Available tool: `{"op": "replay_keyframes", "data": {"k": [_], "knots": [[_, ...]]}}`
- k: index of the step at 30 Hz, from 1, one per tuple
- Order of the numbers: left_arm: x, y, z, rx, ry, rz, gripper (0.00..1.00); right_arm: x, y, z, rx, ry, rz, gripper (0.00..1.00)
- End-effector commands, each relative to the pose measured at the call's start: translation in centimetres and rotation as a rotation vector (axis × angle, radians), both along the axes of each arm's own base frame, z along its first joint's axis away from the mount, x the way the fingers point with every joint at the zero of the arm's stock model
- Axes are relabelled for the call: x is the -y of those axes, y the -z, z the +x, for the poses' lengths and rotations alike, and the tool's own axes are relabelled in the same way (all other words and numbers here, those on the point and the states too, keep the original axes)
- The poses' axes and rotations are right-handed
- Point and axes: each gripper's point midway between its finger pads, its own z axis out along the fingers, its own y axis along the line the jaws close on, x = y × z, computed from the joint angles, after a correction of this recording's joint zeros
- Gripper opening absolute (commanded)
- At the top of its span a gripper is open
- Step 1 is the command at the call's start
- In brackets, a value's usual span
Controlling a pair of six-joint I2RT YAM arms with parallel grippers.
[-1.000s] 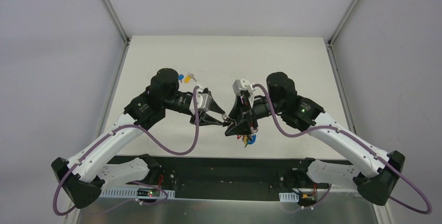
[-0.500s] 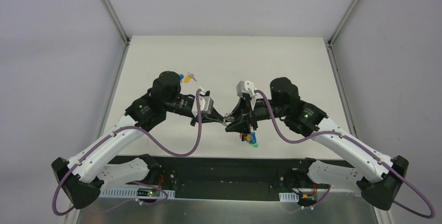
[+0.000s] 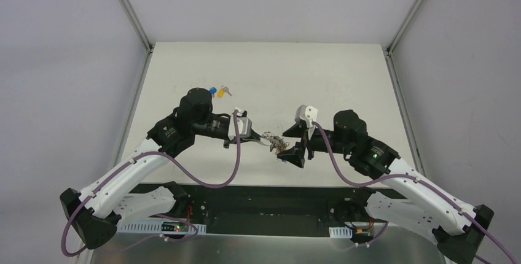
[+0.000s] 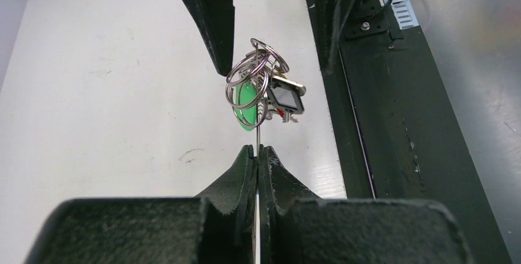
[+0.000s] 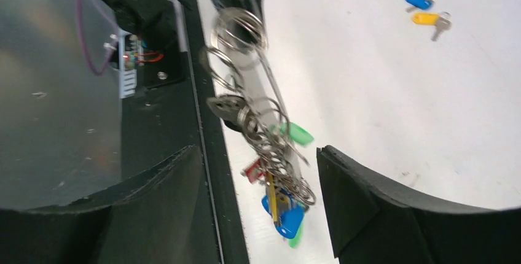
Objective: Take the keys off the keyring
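My left gripper is shut on a thin strand of the keyring and holds the bunch in the air above the table. In the left wrist view the pinched strand rises from the gripper to the tangled silver rings, with a green key head and a dark one. My right gripper is open, its jaws either side of the bunch without touching it. In the right wrist view the keyring hangs between the jaws with blue, green and red heads.
A loose blue key and a loose yellow key lie on the white table behind the left arm, also in the right wrist view, blue key and yellow key. A black base rail runs along the near edge.
My right gripper has opened, let go of the bunch and drawn back to the right. The keyring now hangs from the left gripper alone, which has barely moved.
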Motion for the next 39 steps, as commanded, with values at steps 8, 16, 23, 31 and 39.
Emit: {"op": "replay_keyframes", "data": {"k": [8,16,23,31,39], "knots": [[-0.3,-2.4,-1.4,0.129,0.078,-0.090,0.00,0.2,-1.2,3.4,0.175,0.126,0.035,0.65],[-0.3,-2.6,-1.6,0.129,0.092,-0.096,0.00,-1.6,-2.6,3.3,0.186,0.056,0.098,0.61],[-0.4,-2.6,-1.5,0.144,0.082,-0.095,0.00,-2.1,-3.0,2.3,0.177,-0.003,0.112,0.59],[-0.4,-2.6,-1.2,0.150,0.067,-0.093,0.00,-2.0,-3.1,2.2,0.177,-0.004,0.117,0.59],[-0.3,-2.4,-1.1,0.140,0.067,-0.088,0.00,-2.8,-3.9,2.0,0.167,-0.031,0.143,0.58]]}}
